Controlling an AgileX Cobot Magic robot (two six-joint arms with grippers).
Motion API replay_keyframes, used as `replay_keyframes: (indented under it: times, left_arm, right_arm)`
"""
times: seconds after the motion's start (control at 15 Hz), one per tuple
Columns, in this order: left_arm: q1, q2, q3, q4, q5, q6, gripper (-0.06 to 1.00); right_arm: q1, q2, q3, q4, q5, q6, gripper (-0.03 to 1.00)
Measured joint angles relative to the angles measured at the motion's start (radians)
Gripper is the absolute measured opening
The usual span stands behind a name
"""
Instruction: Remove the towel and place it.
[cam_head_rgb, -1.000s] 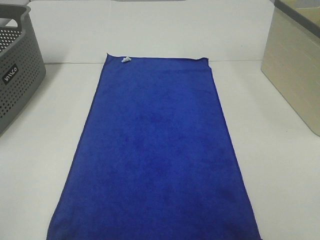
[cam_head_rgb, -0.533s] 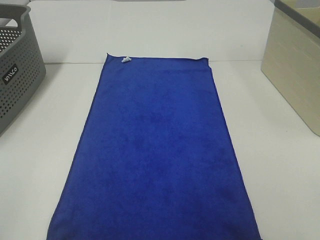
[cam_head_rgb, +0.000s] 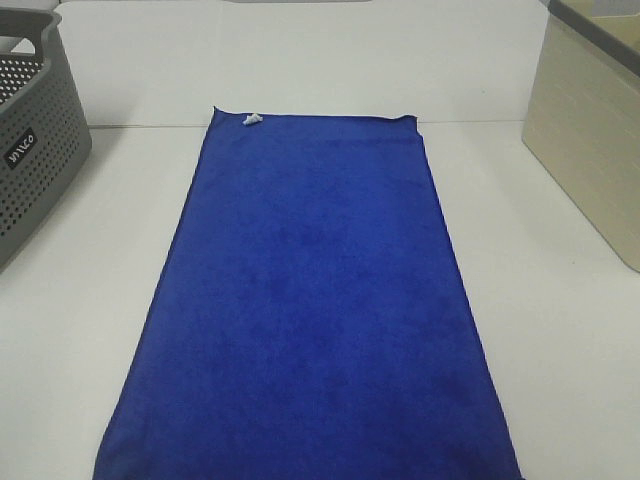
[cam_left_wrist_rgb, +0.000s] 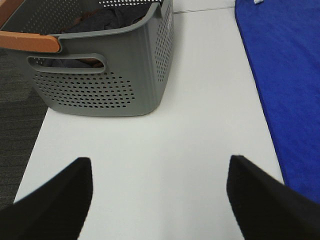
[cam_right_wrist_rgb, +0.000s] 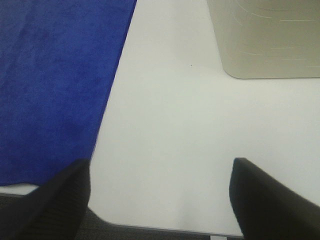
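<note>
While both end effectors, left (cam_left_wrist_rgb: 159, 200) and right (cam_right_wrist_rgb: 160, 200), gape wide off the towel (cam_head_rgb: 310, 310), a shallow pinch risks slipping on the table (cam_head_rgb: 560, 330).

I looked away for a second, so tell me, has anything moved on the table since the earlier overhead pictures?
Nothing has visibly changed. The blue towel lies spread flat down the middle of the table as before, untouched, with the grey basket on the left and the beige bin on the right. Both grippers are open and hold nothing.
</note>
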Motion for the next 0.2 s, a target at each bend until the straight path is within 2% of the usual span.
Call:
replay_keyframes:
  times: [0.2]
  left_arm:
    - [0.000,0.000,0.000,0.000,0.000,0.001,0.71]
  right_arm:
    - [0.000,0.000,0.000,0.000,0.000,0.000,0.75]
